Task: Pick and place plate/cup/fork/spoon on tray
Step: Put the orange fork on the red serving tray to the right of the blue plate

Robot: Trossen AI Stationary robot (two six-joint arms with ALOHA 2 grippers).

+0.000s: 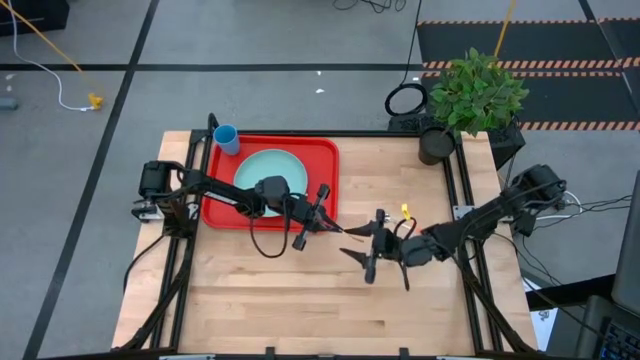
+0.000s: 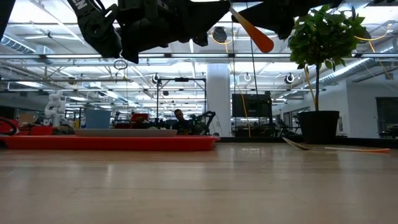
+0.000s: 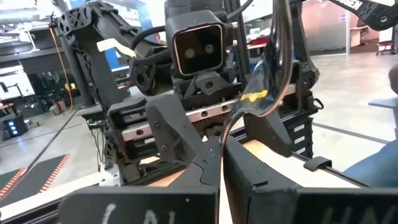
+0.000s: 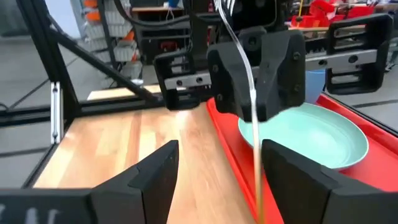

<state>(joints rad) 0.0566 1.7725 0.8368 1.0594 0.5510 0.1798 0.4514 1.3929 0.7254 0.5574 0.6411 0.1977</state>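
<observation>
Now | left pincer (image 1: 335,229) grips fork (image 4: 239,56) | beside tray (image 1: 325,150) edge

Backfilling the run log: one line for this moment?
left gripper shut on utensil | right gripper open opposite | plate, cup on tray

A pale mint-green plate (image 1: 268,168) and a bright blue cup (image 1: 226,137) are seen on the bright red tray (image 1: 322,158). The surface (image 1: 300,300) is of light wood. An orange handle (image 2: 256,35) is seen. Both arms are dark.
</observation>
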